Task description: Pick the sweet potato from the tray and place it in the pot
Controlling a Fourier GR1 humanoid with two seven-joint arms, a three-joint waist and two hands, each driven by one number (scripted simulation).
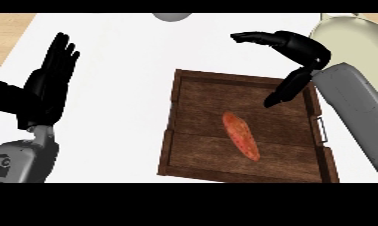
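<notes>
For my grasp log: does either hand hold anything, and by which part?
Nothing is held. The sweet potato lies free in the tray; the right hand and left hand are open.

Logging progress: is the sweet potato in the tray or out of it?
In the tray. The sweet potato lies on the tray floor inside its rim; the right hand hovers apart, holding nothing.

Dark wood on matt white

The tray is dark-stained, matt wood with visible grain. The sweet potato has dull, faintly mottled orange skin. The counter is smooth, matt white. The pot looks pale and smooth, with a soft sheen. The left hand and right hand look like faintly glossy black plastic.
</notes>
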